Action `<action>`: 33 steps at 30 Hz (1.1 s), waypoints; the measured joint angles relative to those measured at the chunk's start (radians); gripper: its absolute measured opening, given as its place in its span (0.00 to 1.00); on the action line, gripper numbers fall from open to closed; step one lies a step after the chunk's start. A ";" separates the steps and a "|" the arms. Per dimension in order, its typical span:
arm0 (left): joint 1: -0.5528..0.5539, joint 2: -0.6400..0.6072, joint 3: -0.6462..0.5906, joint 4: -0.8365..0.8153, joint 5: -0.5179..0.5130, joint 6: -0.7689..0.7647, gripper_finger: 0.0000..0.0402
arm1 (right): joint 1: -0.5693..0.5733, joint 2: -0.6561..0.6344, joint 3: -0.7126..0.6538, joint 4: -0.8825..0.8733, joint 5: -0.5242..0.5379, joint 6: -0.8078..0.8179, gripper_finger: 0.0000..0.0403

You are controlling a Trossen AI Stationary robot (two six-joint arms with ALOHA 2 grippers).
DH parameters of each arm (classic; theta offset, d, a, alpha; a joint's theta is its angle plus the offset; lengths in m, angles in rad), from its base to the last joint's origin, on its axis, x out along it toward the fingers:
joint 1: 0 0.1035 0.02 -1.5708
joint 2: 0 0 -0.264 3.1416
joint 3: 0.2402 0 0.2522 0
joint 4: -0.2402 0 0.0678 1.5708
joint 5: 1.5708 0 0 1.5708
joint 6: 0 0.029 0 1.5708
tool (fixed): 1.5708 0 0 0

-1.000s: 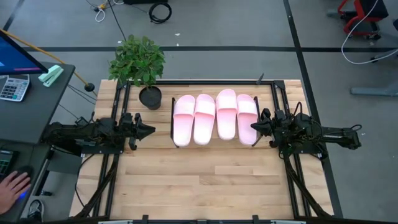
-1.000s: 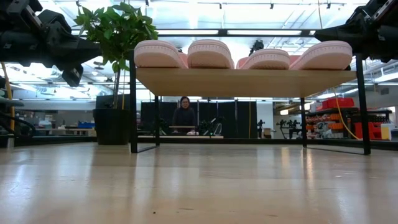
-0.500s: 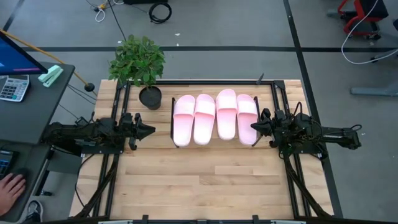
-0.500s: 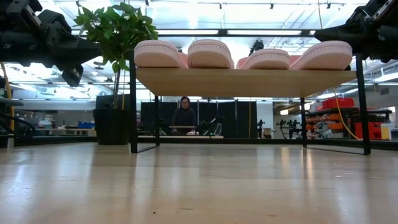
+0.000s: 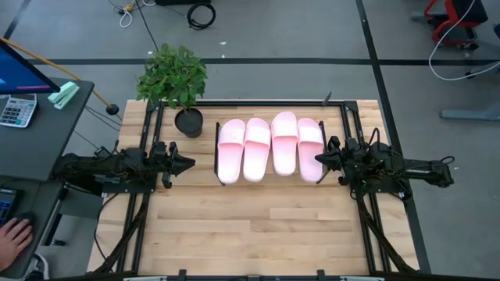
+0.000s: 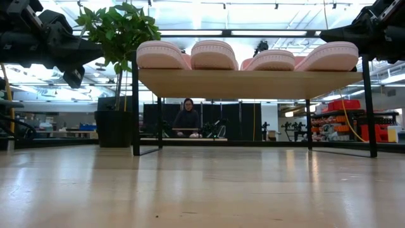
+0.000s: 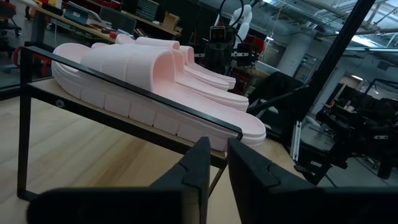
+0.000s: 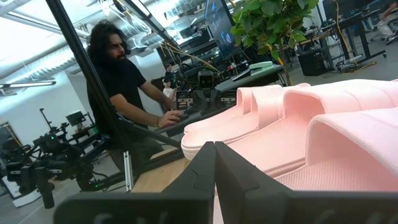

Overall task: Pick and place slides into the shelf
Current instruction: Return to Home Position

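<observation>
Four pale pink slides (image 5: pixel 269 147) lie side by side on the slanted light-wood shelf (image 6: pixel 253 83), soles on its board and toes toward the table's far edge. In the low view the slides (image 6: pixel 214 55) stick out over the board's near edge. My left gripper (image 5: pixel 190 163) hovers left of the shelf, slightly open and pointing at it; in the left wrist view the nearest slide (image 7: pixel 143 81) lies beyond my left gripper (image 7: pixel 219 163). My right gripper (image 5: pixel 318 158) hovers shut just right of the rightmost slide (image 5: pixel 310 148). The right wrist view shows my right gripper (image 8: pixel 214 157) next to the slides (image 8: pixel 311 130).
A potted plant (image 5: pixel 173 78) stands at the shelf's far left corner. Bare wood tabletop (image 5: pixel 250 226) stretches between the shelf and the near edge. A desk with a calculator (image 5: pixel 17 109) is to the left, with a person's hand (image 5: pixel 12 232) by it. A person (image 8: pixel 118 81) sits beyond the table.
</observation>
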 joint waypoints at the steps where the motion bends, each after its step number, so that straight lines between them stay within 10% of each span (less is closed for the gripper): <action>1: 0.000 0.000 0.000 0.000 0.000 0.000 0.16 | 0.000 0.000 0.000 0.000 0.000 0.000 0.03; 33: 0.000 0.000 0.000 0.000 0.000 0.000 0.14 | 0.000 0.000 0.000 0.000 0.000 0.000 0.03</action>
